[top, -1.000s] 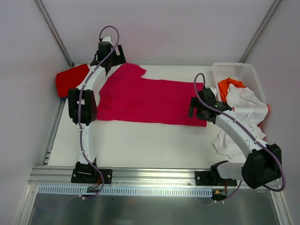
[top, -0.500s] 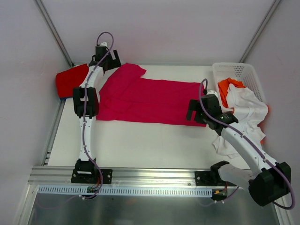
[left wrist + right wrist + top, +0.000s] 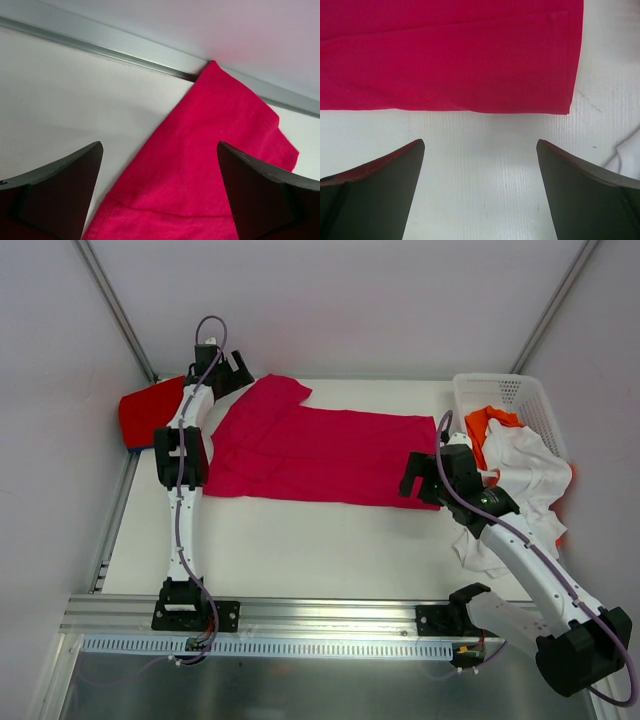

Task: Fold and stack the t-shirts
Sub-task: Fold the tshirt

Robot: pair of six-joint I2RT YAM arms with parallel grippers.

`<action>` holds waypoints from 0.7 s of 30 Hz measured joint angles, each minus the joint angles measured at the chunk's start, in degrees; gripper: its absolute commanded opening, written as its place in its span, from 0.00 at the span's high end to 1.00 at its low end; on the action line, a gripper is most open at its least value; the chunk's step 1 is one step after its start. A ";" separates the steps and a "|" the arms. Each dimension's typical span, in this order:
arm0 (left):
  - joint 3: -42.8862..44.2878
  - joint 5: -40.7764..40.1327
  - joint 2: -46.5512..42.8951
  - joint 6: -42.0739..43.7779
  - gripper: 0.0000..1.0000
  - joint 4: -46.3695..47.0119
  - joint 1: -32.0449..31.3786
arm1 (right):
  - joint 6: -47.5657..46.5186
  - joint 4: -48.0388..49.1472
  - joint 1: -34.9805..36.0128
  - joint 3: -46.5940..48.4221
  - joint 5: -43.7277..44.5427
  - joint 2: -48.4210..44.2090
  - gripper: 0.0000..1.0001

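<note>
The large crimson-pink t-shirt (image 3: 310,450) lies flat across the middle of the table, with one sleeve (image 3: 210,140) toward the back left. My left gripper (image 3: 228,375) is open and empty, hovering over that sleeve (image 3: 159,146) near the back rail. My right gripper (image 3: 416,476) is open and empty over bare table (image 3: 480,142), just short of the shirt's near right hem corner (image 3: 555,95). A red shirt (image 3: 150,410) lies folded at the far left. White (image 3: 520,475) and orange (image 3: 490,423) shirts spill from the basket.
The white lattice basket (image 3: 505,390) stands at the back right. White cloth hangs down to the table right of my right arm (image 3: 629,155). A metal rail (image 3: 100,47) runs along the table's back edge.
My left gripper has come down toward the sleeve. My right arm has stretched out, its elbow swinging toward the near right, while its gripper stays by the hem corner.
</note>
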 measured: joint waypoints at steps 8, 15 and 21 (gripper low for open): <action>1.05 8.46 2.69 -9.18 0.12 1.79 1.36 | 0.02 -1.46 0.00 0.00 0.00 -3.63 0.01; 1.66 13.11 3.78 -14.12 0.16 3.32 0.83 | 0.02 -2.67 0.00 0.00 0.22 -6.16 0.00; 1.68 15.23 4.26 -15.74 0.25 3.78 0.09 | 0.02 -3.26 0.00 0.00 0.22 -6.36 0.01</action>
